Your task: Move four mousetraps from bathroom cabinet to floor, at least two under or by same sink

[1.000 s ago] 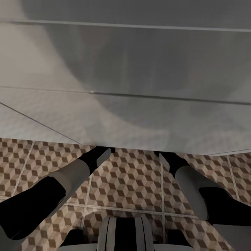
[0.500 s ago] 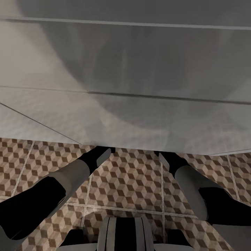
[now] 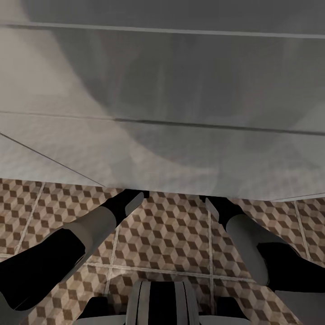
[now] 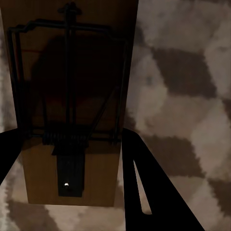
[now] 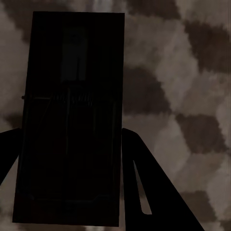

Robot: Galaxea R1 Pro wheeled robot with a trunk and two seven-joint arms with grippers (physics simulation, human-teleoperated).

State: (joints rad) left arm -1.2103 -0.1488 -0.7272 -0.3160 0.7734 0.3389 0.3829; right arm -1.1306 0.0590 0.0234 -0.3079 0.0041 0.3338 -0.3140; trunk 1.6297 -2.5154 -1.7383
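Both arms reach under a wide white overhanging slab (image 3: pixel 162 113), over the brown-and-beige cube-patterned tiled floor (image 3: pixel 171 234). The left gripper (image 4: pixel 72 159) straddles a small flat brown wooden mousetrap with dark wire parts (image 4: pixel 72 96); fingers flank its edges, apparently gripping. The right gripper (image 5: pixel 70 159) likewise flanks a shadowed dark flat mousetrap (image 5: pixel 72 120). Judged step: placing traps on the tiles. Next: lower, release, withdraw straight.
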